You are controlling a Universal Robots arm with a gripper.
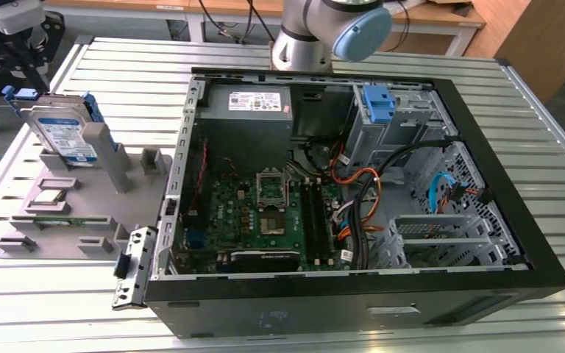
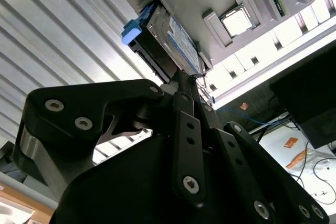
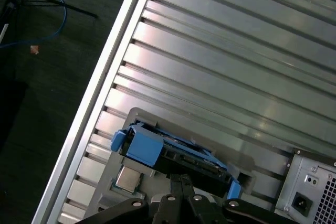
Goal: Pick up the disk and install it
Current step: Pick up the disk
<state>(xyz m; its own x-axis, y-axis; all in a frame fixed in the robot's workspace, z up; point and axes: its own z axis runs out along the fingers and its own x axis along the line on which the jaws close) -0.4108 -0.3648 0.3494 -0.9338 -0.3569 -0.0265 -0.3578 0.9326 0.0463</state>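
A: At the rack's [image 1: 86, 195] end, where's the disk [image 1: 62, 131]?
B: Standing on edge in the rack, right under the gripper [image 3: 181, 178]. Fingers [image 3: 176, 188] pinched together, empty, tips near its top edge.

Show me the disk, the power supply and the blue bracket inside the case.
disk [image 1: 65, 137]: exterior view, its printed label.
power supply [image 1: 256, 101]: exterior view, its white label.
blue bracket [image 1: 379, 104]: exterior view, its middle.

Holder posts [image 1: 117, 163] stand just beside the disk [image 1: 64, 132]; cables [image 1: 359, 176] crowd the open case [image 1: 341, 312]
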